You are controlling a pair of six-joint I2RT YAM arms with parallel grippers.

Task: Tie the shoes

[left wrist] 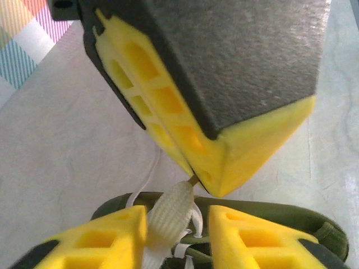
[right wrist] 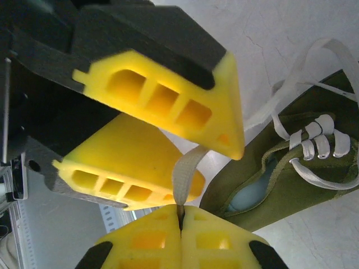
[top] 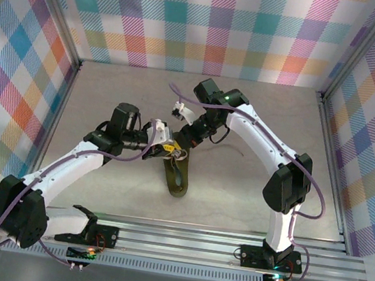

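shoe (top: pixel 176 178), lying on the table (top: pixel 250 192) between the arms, not yet tied: one lace (right wrist: pixel 186 171) is pinched in the closed right gripper (right wrist: pixel 181 212) and passed between the parted jaws of the left gripper (left wrist: pixel 175 217); no knot is formed

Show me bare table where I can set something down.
Bare table in the far-left corner, between back wall and left arm; also between shoe and right arm, by the rail. Crowded: mid-table, left end effector and right end effector at the laces.

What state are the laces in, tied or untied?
Untied. The laces lie loose beside the shoe, no bow, and one is pinched in the right gripper.
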